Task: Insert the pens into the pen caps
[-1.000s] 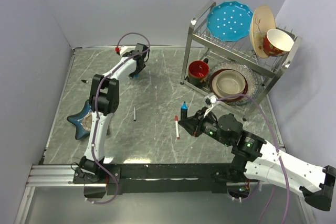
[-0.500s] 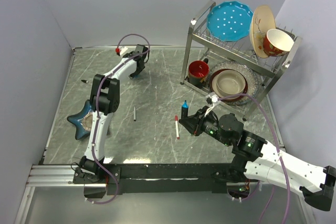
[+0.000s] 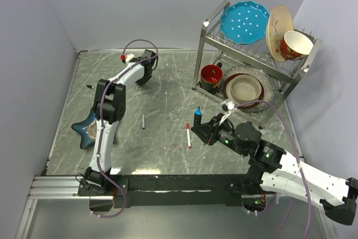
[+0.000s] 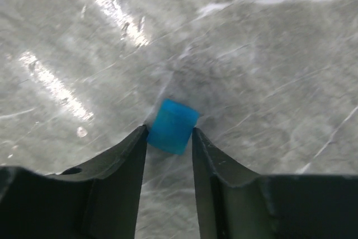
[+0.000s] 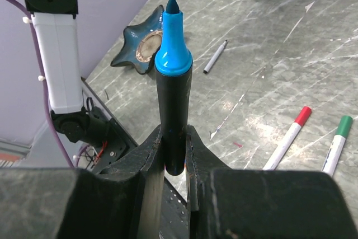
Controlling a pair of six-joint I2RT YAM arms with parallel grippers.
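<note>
In the left wrist view a small blue pen cap (image 4: 172, 126) lies on the grey marble table, and my left gripper (image 4: 170, 132) has both fingertips on either side of it, not yet closed. From above, the left gripper (image 3: 144, 76) is at the far left-centre of the table and covers the cap. My right gripper (image 5: 174, 132) is shut on the thick black pen with the blue tip (image 5: 172, 82) and holds it upright, tip up, above the table's middle (image 3: 197, 115). A red-tipped white pen (image 3: 188, 136), a green-tipped one (image 5: 337, 144) and a thin dark-tipped pen (image 3: 143, 121) lie on the table.
A blue star-shaped dish (image 3: 86, 129) sits at the left edge. A metal dish rack (image 3: 254, 48) with plates, bowls and a red mug (image 3: 211, 76) fills the far right. A tiny dark piece (image 3: 89, 87) lies near the left wall.
The left gripper's jaws have narrowed around the blue cap and the wrist has shifted slightly toward the near edge of the table. The right arm has hardly moved and still holds the blue-tipped pen.
</note>
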